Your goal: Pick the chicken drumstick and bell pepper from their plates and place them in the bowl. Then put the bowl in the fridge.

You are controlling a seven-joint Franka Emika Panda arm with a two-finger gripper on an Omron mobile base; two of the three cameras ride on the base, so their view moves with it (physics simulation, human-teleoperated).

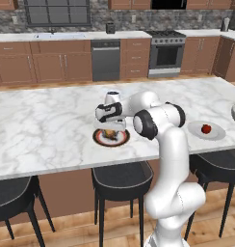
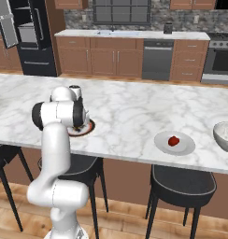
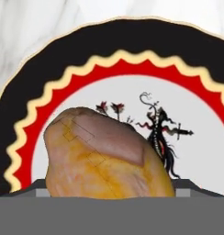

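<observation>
Chicken drumstick point(image 3: 107, 156), lumpy golden-brown, on glossy black-and-red scalloped plate point(image 3: 49, 59); pincer point(image 1: 110, 131) spread apart around it.

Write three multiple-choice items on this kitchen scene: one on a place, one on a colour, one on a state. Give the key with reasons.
1. Where does the bell pepper lie?
A. in the bowl
B. on the plain plate
C. on a stool

2. What colour is the outer rim of the patterned plate?
A. black
B. green
C. blue

3. How is the chicken drumstick placed?
A. inside the fridge
B. resting on the patterned plate
C. in the bowl

Key: B, the pepper sits on the plain plate, beside the bowl; A, the hand view shows a black band; B, it lies there under the gripper.
</observation>
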